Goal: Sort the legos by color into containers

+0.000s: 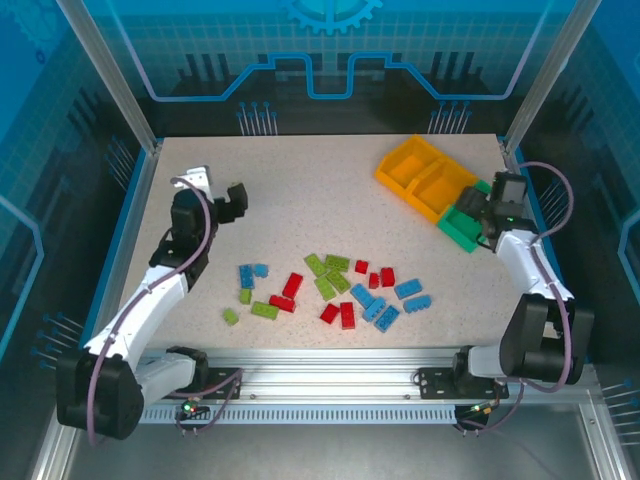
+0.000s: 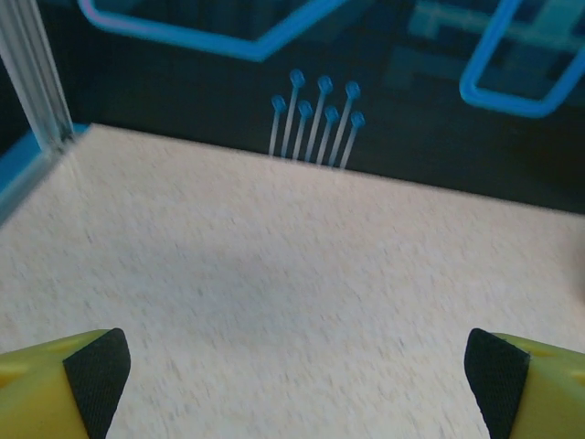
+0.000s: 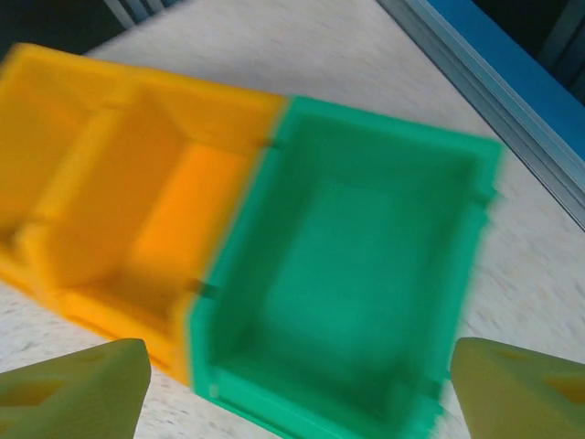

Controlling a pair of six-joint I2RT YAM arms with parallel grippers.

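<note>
Red, lime green, light blue legos (image 1: 335,290) loose on tabletop (image 1: 300,190), near-centre toward front edge, all outside bins. Three containers (image 1: 437,188) in touching row at far right corner: two orange-yellow bins (image 3: 137,183), then green bin (image 3: 347,274) at near end. Left tool (image 2: 297,370) spread wide above bare tabletop, far left. Right tool (image 3: 302,370) fingers apart, poised over green bin; that view blurred.

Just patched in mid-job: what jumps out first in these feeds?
A scatter of red, green and blue legos lies centrally. At the far right corner sit two orange bins and a green bin, the open right gripper above the green one. The left gripper hangs open over bare table.
</note>
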